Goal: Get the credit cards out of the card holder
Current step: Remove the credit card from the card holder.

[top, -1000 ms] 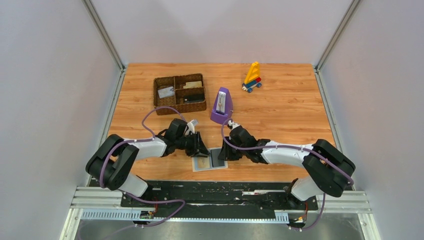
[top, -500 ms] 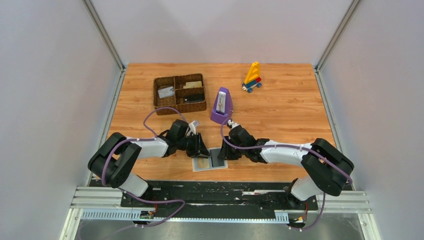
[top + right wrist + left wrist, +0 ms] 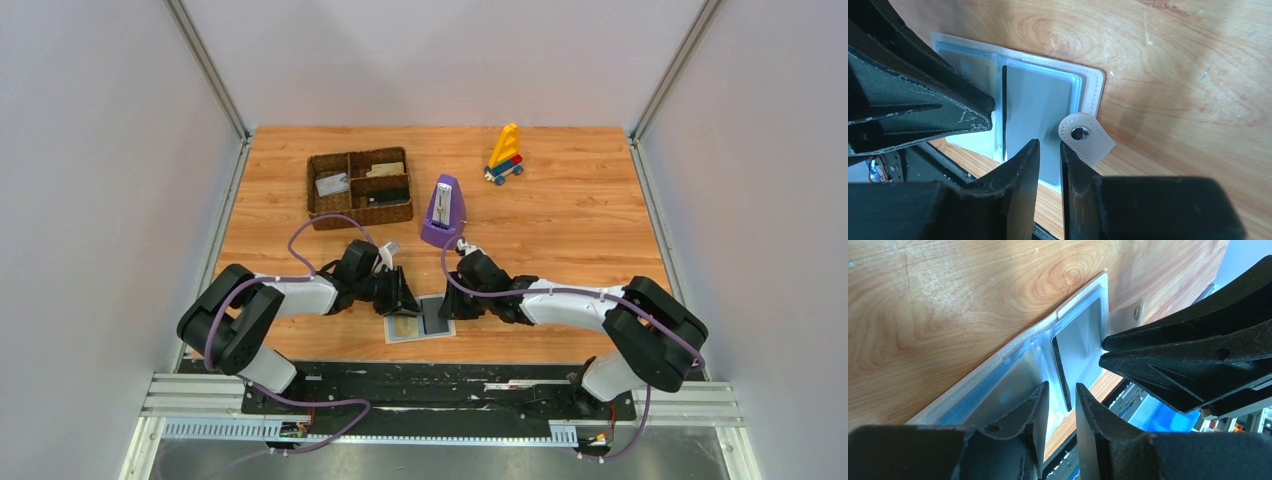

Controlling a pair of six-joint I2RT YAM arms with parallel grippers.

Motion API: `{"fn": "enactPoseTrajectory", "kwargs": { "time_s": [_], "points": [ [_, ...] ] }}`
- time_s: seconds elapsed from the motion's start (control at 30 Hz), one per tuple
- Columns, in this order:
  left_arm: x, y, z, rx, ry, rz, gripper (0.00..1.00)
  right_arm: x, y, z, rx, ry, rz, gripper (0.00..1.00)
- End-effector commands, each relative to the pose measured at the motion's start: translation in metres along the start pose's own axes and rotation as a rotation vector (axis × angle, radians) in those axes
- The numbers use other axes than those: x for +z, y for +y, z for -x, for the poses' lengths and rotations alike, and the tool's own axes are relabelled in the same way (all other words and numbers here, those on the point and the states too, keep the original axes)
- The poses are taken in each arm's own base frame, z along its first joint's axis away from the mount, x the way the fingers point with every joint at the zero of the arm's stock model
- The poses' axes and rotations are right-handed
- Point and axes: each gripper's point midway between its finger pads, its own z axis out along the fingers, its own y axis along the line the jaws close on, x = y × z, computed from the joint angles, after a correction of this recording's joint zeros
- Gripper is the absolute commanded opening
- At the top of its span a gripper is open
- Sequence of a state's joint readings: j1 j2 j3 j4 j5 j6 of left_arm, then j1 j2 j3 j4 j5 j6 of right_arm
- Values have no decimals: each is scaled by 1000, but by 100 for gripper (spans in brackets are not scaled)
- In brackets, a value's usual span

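The light-blue card holder [image 3: 420, 337] lies open flat near the table's front edge. Its left half holds a tan card [image 3: 403, 327] and its right half a dark grey card [image 3: 436, 318]. The grey card [image 3: 1038, 105] sits in its clear slot, also seen from the left wrist [image 3: 1080, 340]. My left gripper [image 3: 408, 303] [image 3: 1062, 385] hovers low over the holder's left half, its fingers a narrow gap apart with nothing between them. My right gripper [image 3: 443, 308] [image 3: 1049, 142] is over the grey card's near corner, beside the snap tab [image 3: 1083, 137], narrowly open and empty.
A brown woven tray [image 3: 311, 190] with cards in its compartments stands at the back left. A purple metronome [image 3: 441, 212] is just behind the two grippers. A toy of coloured blocks [image 3: 505, 155] sits at the back right. The two grippers' fingertips nearly meet over the holder.
The left arm has edged slightly to the right. The holder, its cards and the right arm stay where they were.
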State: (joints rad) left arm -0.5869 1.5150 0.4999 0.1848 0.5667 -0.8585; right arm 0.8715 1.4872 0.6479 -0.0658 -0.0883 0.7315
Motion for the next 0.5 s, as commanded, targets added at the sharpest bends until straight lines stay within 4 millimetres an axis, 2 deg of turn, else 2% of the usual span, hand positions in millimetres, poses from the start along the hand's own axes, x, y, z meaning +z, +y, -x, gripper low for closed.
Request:
{"fn": "enactPoseTrajectory", "kwargs": {
  "time_s": [0.0, 0.47],
  "points": [
    [5, -3, 6, 26, -21, -2, 34, 4, -6, 0, 0, 10, -28, 23],
    [10, -9, 6, 13, -33, -50, 31, 7, -5, -11, 30, 33, 3, 19]
  ]
}}
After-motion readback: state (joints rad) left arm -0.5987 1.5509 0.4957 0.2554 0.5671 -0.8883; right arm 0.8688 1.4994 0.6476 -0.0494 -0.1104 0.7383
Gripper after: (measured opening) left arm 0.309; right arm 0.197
